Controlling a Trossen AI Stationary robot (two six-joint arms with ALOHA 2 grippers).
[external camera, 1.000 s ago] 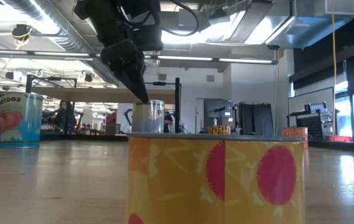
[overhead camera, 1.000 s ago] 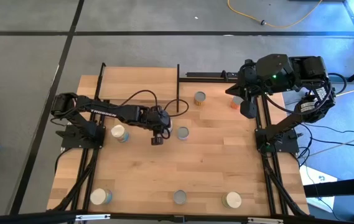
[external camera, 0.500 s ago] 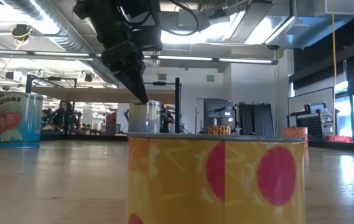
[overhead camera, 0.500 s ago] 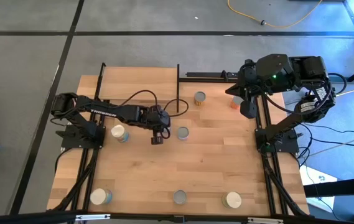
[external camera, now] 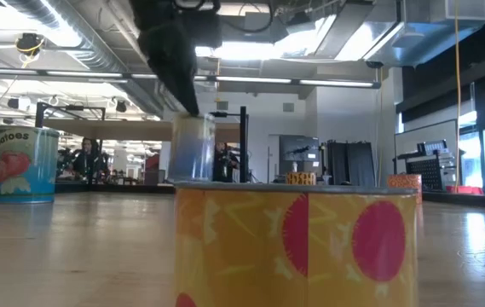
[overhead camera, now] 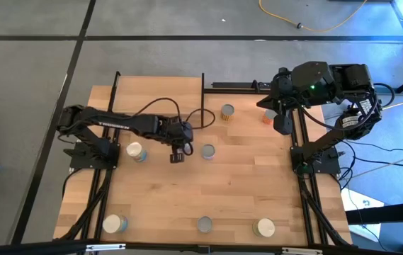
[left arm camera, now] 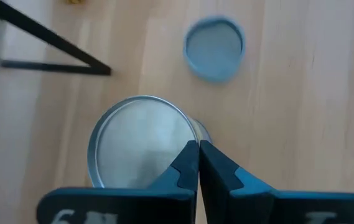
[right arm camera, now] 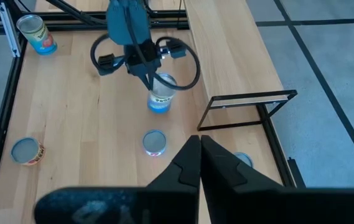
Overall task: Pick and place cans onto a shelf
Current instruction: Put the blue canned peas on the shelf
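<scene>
My left gripper is over the table's middle, shut on a silver-topped can with a blue label. The can hangs clear of the table in the low view. It also shows in the left wrist view. The shelf, a light-wood board between black posts, stands at the far edge. Loose cans stand upright on the table, among them one just right of the gripper, one to its left and one farther back. My right gripper is shut and empty, above the table's far right corner. My left gripper pinches the can's top rim at one side between its two fingers, which stand almost together. The fingers come from above, pointing down. The can hangs upright below them, lifted clear of the table.
An orange can stands by the far right edge. Three cans stand along the near edge; the yellow one with red spots fills the low view's foreground. The shelf's black posts rise beside the gripper.
My left gripper has risen with the can, which has gone from standing on the table to hanging clear of it, still upright. The gripper has also shifted slightly toward the far left.
</scene>
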